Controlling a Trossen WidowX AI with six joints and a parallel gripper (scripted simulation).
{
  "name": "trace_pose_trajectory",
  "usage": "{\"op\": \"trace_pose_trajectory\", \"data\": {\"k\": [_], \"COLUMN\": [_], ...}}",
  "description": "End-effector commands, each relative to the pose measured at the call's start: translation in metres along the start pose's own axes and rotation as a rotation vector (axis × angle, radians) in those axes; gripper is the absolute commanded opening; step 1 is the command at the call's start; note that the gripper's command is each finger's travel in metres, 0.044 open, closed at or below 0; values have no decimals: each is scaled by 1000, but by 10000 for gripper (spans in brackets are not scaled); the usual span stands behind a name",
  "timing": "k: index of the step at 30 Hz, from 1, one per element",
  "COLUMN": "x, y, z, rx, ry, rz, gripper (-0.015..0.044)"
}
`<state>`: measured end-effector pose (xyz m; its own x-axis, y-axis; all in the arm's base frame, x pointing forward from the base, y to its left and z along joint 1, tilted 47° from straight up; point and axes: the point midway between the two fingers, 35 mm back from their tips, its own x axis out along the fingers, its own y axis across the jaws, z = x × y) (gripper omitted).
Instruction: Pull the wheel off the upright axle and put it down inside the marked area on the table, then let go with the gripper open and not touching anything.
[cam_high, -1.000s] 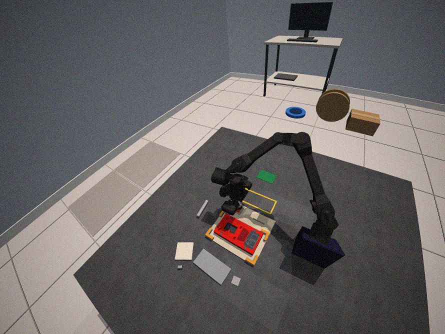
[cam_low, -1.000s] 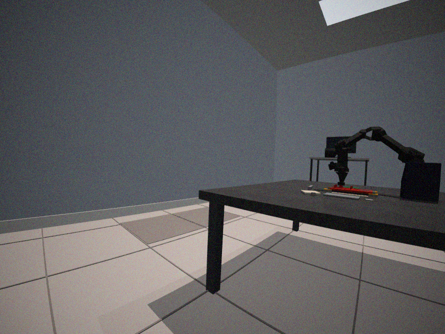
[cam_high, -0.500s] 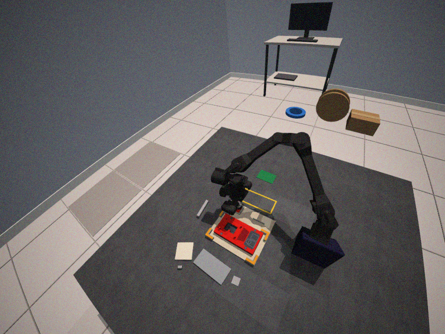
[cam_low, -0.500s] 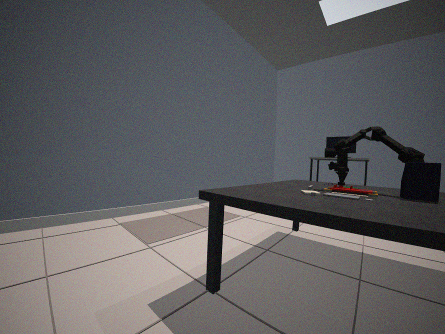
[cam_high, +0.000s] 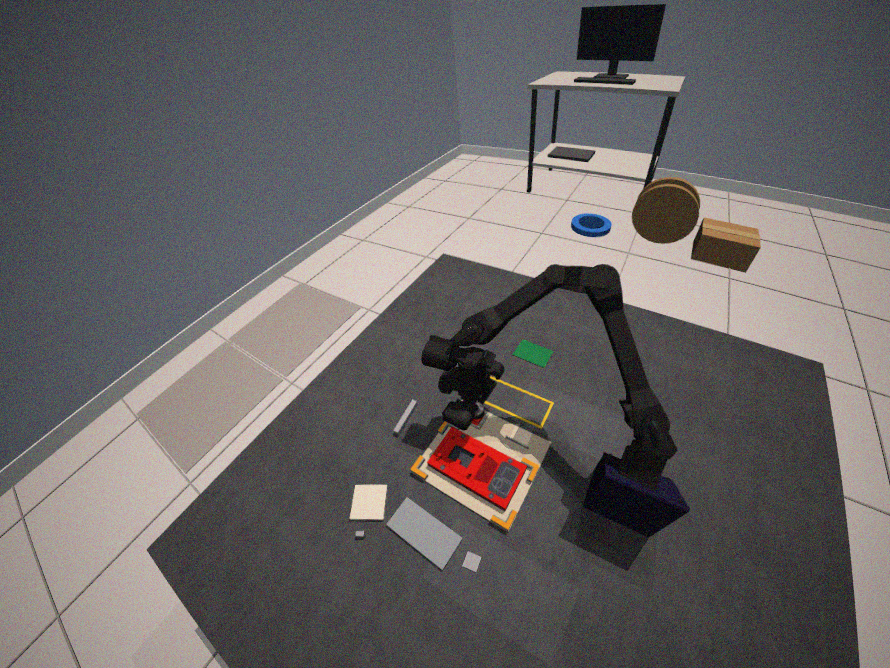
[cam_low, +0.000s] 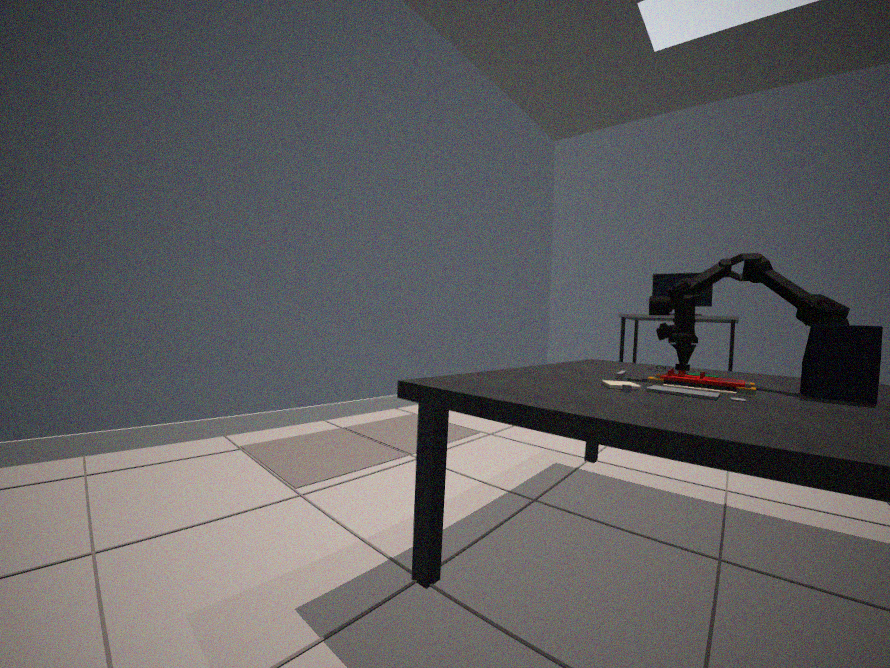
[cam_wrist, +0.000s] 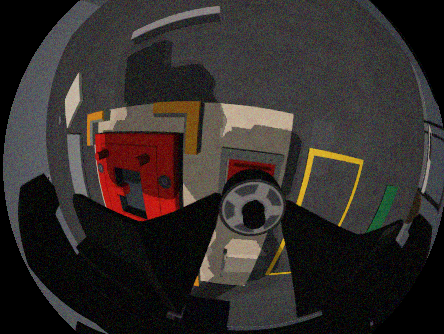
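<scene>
The wheel (cam_wrist: 253, 208) is small, with a grey hub and a black tyre. It sits at the far corner of the beige board, on the upright axle, which is hidden under it. My gripper (cam_high: 463, 415) points straight down over that corner and is shut on the wheel, one black finger at each side of it in the wrist view. In the top view the gripper body hides the wheel. The marked area is a yellow outlined rectangle (cam_high: 520, 403) on the dark table just beyond the board; it also shows in the wrist view (cam_wrist: 330, 184).
A red plate (cam_high: 478, 465) covers most of the board, which has orange corner brackets. A green patch (cam_high: 533, 352) lies past the yellow outline. A grey bar (cam_high: 404, 417), a cream tile (cam_high: 368, 501) and a grey sheet (cam_high: 423, 532) lie near the board. The arm's base (cam_high: 635, 497) stands to the right.
</scene>
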<state>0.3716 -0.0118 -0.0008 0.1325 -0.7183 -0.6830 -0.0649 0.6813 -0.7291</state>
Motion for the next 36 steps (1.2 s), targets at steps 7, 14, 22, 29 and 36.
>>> {"op": "trace_pose_trajectory", "data": {"k": [7, 14, 22, 29, 36], "x": [-14, -17, -19, -22, -24], "y": [2, 2, 2, 2, 2], "z": [0, 0, 0, 0, 0], "rx": [-15, -16, -17, -18, -18], "ry": [-16, -17, -17, -17, -18], "rz": [-1, -2, -2, -2, -2], "gripper": [0, 0, 0, 0, 0]}}
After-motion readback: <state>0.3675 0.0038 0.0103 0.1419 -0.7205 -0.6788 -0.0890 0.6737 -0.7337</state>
